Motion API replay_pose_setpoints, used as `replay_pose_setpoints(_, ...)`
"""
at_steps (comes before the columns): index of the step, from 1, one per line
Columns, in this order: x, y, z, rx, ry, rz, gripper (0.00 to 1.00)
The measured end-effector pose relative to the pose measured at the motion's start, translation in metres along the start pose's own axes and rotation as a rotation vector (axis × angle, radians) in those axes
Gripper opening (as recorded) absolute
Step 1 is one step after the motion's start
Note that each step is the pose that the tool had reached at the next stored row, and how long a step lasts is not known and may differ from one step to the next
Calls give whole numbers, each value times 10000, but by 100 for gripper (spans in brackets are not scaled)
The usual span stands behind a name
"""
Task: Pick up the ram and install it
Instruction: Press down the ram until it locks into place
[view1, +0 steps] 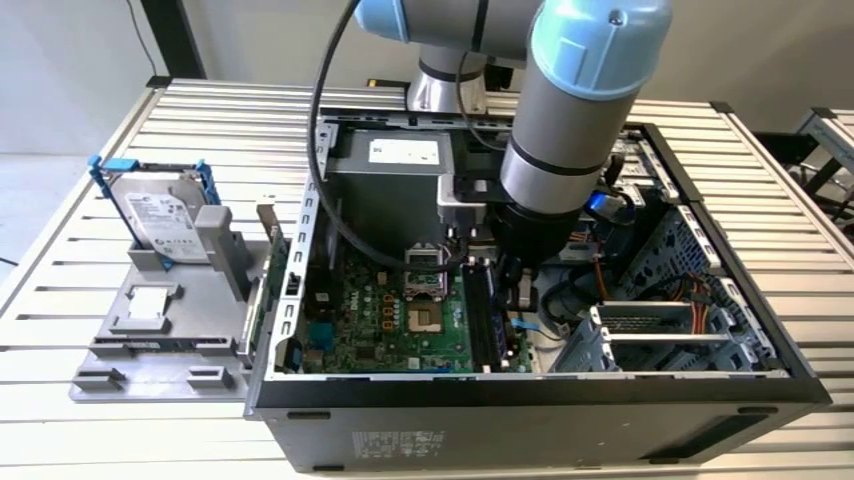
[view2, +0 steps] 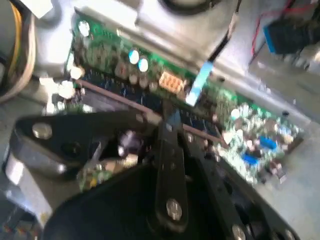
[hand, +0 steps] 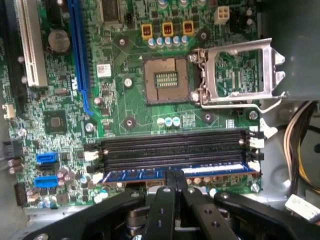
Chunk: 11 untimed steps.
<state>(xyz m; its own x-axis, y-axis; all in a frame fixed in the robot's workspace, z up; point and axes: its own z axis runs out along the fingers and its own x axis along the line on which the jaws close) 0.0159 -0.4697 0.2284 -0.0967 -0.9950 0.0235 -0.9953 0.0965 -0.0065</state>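
The motherboard (hand: 130, 100) is green, dotted with pale blue capacitors (hand: 172, 41) and three yellow blocks (hand: 167, 31); its memory slots (hand: 175, 147) are black with white end clips; a long blue slot (hand: 80, 55) runs beside a white one (hand: 29, 42). The ram (hand: 150, 175) shows blue with a pale strip; the gripper (hand: 175, 182) is black; the arm (view1: 574, 100) is grey with pale blue caps; the drive (view1: 163, 215) is silver in a blue bracket (view1: 100, 180).

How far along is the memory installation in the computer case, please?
The ram already stands edge-on in the slot nearest the motherboard's edge, beside the three empty black slots. In the first wrist view the gripper sits on the stick's top edge at mid-length, inside the open computer case. Whether the stick is fully pressed home and the end clips latched cannot be told.
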Motion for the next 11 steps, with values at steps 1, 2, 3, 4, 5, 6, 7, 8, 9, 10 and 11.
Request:
replay_pose_setpoints(1,1,0,-7,-2,20,0,0)
replay_pose_setpoints(2,4,0,-9,-2,25,0,0)
replay_pose_setpoints(3,5,0,-12,-3,32,-1,0)
replay_pose_setpoints(4,5,0,-13,-4,36,-2,0)
replay_pose_setpoints(5,5,0,-11,-3,31,-2,0)
replay_pose_setpoints(6,5,0,-13,-4,36,-3,0)
replay_pose_setpoints(7,5,0,-12,-3,33,-2,0)
replay_pose_setpoints(8,5,0,-13,-4,35,-2,0)
replay_pose_setpoints(9,5,0,-12,-3,34,-2,0)
replay_pose_setpoints(10,5,0,-13,-4,34,-2,0)
replay_pose_setpoints(11,5,0,-13,-3,34,-2,0)
